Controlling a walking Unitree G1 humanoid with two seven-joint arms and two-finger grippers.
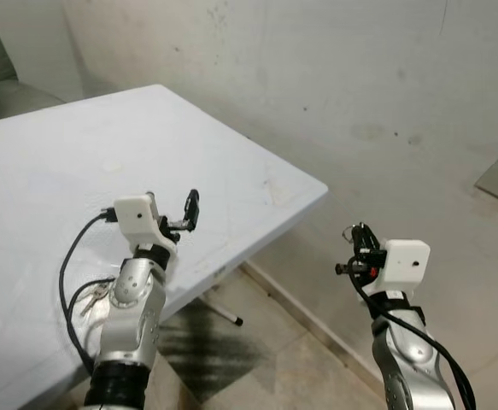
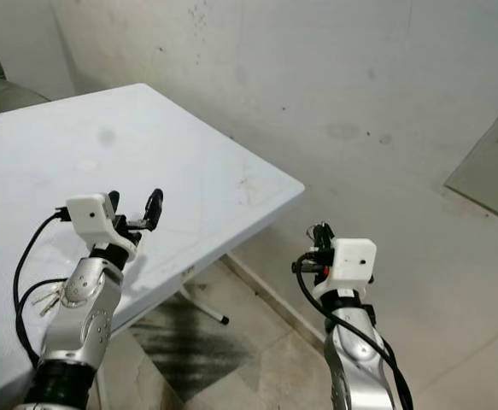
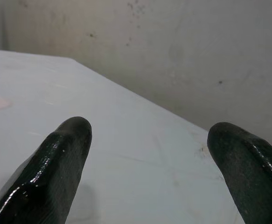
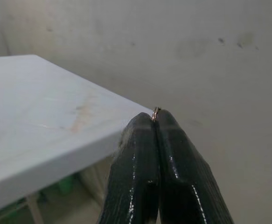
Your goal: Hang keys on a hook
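Two hands hover low in the frame: the left hand (image 1: 177,215) spread wide above the desk (image 1: 52,162), keys (image 1: 95,296) lying lower left beside its arm. It should stay empty. The right hand (image 4: 155,122) is pressed narrow, a metal glint at its tips.

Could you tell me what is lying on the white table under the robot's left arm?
A bunch of keys lies on the white table beside the left arm, which covers part of it.
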